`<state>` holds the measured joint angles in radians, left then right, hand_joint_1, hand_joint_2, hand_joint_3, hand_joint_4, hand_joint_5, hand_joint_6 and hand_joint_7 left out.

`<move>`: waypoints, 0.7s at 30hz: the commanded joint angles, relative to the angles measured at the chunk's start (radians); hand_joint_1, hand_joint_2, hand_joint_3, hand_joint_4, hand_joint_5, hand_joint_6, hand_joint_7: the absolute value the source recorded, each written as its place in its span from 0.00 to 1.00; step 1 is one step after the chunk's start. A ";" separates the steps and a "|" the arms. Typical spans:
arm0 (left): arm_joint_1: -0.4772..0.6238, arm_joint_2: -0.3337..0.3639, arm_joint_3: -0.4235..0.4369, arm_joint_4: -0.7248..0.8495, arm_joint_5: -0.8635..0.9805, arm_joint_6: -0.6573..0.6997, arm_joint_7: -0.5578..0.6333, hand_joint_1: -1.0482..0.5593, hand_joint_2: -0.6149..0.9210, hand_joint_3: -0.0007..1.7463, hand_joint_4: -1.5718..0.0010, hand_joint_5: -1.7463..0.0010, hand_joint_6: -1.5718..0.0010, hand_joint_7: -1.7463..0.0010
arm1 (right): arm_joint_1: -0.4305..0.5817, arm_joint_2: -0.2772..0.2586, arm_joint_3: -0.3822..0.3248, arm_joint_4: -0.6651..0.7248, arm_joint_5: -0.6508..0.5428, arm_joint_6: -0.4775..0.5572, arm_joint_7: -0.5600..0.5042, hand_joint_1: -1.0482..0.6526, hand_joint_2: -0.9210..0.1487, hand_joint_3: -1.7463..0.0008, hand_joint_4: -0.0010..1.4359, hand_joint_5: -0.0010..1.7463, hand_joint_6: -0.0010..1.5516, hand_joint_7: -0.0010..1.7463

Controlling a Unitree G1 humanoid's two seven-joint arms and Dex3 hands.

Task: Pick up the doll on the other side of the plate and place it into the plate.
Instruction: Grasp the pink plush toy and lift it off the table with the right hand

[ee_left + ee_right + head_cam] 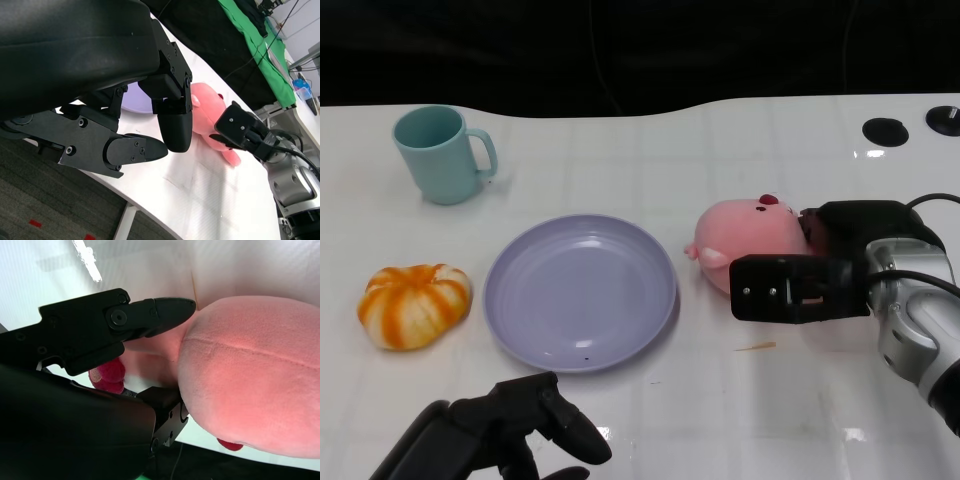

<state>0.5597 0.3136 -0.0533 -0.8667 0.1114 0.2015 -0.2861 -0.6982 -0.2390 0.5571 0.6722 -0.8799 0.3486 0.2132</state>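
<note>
The pink plush doll [745,232] lies on the white table just right of the lavender plate [525,330]. My right hand [810,270] is open around it from the right, one finger across its front and the others behind it. The right wrist view shows a fingertip [167,307] pressed against the doll [250,375]. The doll rests on the table. My left hand [510,425] hovers near the front edge below the plate, fingers closed and holding nothing. In the left wrist view, past the left hand [150,125], the doll [207,112], plate [135,102] and right hand [245,132] appear.
A teal mug [442,152] stands at the back left. An orange striped pumpkin toy [415,305] sits left of the plate. Two black round holes [885,130] mark the table's far right. A small orange sliver [757,347] lies in front of the right hand.
</note>
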 commanded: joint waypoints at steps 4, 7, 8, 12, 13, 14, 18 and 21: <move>0.017 0.016 0.024 -0.053 -0.001 0.008 -0.013 0.49 1.00 0.24 0.60 0.07 0.60 0.39 | 0.008 0.016 0.015 0.100 0.040 -0.149 -0.138 0.32 0.04 0.99 0.23 0.29 0.43 0.05; 0.012 0.023 0.036 -0.056 -0.007 0.014 -0.022 0.49 1.00 0.24 0.60 0.07 0.60 0.39 | 0.008 0.015 0.005 0.138 0.068 -0.231 -0.200 0.42 0.05 1.00 0.44 0.30 0.61 0.05; 0.010 0.025 0.039 -0.057 -0.008 0.016 -0.025 0.50 1.00 0.24 0.60 0.07 0.61 0.39 | 0.012 0.017 -0.003 0.144 0.079 -0.251 -0.227 0.43 0.05 1.00 0.54 0.26 0.68 0.04; -0.004 0.030 0.039 -0.049 -0.010 0.020 -0.029 0.50 1.00 0.24 0.59 0.07 0.60 0.40 | 0.021 0.015 0.000 0.159 0.083 -0.286 -0.310 0.41 0.01 0.96 0.62 0.59 0.75 0.01; -0.008 0.030 0.038 -0.045 -0.010 0.018 -0.030 0.50 1.00 0.24 0.59 0.07 0.60 0.40 | 0.018 0.016 0.005 0.162 0.077 -0.275 -0.312 0.41 0.00 0.94 0.60 0.73 0.74 0.01; -0.010 0.030 0.037 -0.042 -0.010 0.018 -0.030 0.50 1.00 0.24 0.59 0.07 0.60 0.40 | 0.017 0.017 0.009 0.163 0.072 -0.267 -0.314 0.42 0.00 0.92 0.59 0.83 0.73 0.00; -0.013 0.031 0.036 -0.039 -0.005 0.017 -0.027 0.50 1.00 0.24 0.58 0.07 0.60 0.40 | 0.017 0.010 0.016 0.147 0.072 -0.240 -0.283 0.43 0.00 0.89 0.54 0.79 0.72 0.00; -0.013 0.032 0.036 -0.040 -0.001 0.016 -0.026 0.50 1.00 0.24 0.58 0.07 0.59 0.40 | 0.023 0.009 0.009 0.123 0.081 -0.213 -0.254 0.42 0.00 0.88 0.54 0.78 0.71 0.00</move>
<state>0.5469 0.3372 -0.0246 -0.9097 0.1063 0.2158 -0.3060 -0.7021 -0.2276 0.5609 0.7935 -0.8077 0.1247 -0.0771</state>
